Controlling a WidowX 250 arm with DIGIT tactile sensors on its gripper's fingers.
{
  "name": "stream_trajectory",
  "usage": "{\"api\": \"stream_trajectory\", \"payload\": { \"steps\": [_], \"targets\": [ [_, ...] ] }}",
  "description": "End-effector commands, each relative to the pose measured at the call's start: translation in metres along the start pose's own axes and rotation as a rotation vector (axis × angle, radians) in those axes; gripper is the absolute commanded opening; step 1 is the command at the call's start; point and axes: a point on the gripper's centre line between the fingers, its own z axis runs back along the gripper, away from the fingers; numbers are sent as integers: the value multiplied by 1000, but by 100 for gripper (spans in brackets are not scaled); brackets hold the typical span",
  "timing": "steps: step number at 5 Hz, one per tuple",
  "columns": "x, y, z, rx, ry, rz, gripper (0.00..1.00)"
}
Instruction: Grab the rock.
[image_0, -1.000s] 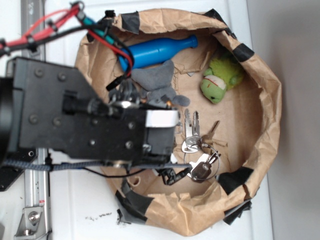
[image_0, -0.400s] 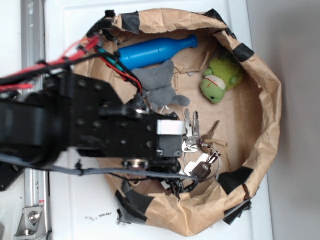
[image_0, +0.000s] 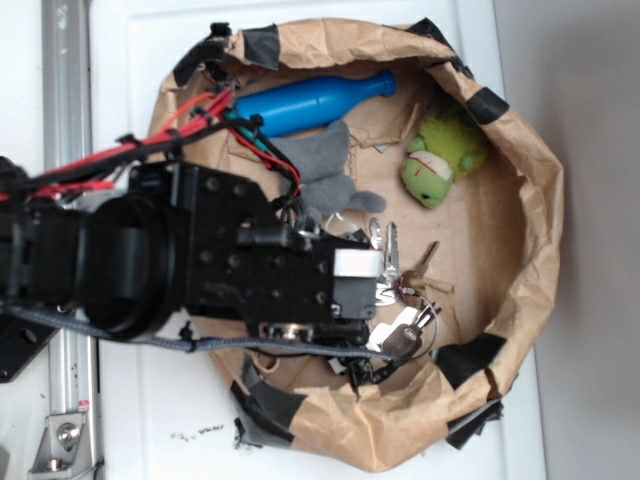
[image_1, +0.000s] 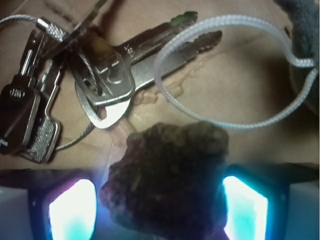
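Between the spread fingers (image_1: 72, 210) of the gripper (image_1: 160, 207) sits the rock (image_1: 167, 182), beside the keys (image_1: 102, 75), so the approach looks finished and closing comes next.

Some marks on the keys (image_1: 102, 75) can be made out.

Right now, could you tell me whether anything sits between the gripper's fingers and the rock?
Nothing visible does. In the wrist view the rock already lies between the two glowing fingers of the gripper. The keys and the white cord loop lie just beyond it, outside the gap.
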Motion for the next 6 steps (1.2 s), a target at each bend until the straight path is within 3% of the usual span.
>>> {"api": "stream_trajectory", "payload": {
  "steps": [1, 2, 3, 4, 5, 6],
  "targets": [
    [-9, -3, 18, -15, -48, 10, 100],
    [-13, -4, 19, -19, -41, -1, 0],
    [-17, -4, 26, -32, -38, -18, 0],
    [-15, 7, 52, -23, -31, -164, 0],
    [-9, 30, 101, -30, -129, -386, 0],
    [0, 45, 140, -10, -130, -527, 0]
  ]
}}
